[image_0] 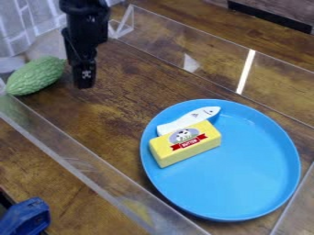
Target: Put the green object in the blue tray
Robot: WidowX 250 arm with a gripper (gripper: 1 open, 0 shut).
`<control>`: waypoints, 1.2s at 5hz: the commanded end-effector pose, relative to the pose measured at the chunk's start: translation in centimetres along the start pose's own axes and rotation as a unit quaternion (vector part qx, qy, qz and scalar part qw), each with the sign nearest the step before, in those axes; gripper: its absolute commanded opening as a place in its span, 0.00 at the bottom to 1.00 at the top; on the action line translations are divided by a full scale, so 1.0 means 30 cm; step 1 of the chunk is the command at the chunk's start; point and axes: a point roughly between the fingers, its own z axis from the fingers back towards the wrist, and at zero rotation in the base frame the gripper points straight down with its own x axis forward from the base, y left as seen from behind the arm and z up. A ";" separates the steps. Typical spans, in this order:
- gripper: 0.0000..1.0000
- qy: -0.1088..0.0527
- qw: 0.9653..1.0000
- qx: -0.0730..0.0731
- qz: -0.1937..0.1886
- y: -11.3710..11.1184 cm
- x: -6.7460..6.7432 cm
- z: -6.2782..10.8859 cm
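With my claw (83, 81) apart beside the green obj. (36, 76), I was at the pre-grasp step; next move req'd straddling it, then closing, before xfer to blue tray (252, 179).

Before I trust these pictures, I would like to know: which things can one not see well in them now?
- Gripper, camera view: small and dark; the exact place of its fingertips is hard to read.
- Blue object, lower left: cut off by the picture's edge.
- Yellow block: the print on its label is too small to read.
- Blue tray: the surface under the block is hidden by it.
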 end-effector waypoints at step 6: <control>1.00 -0.061 0.995 0.025 -0.075 -0.003 0.042 -0.057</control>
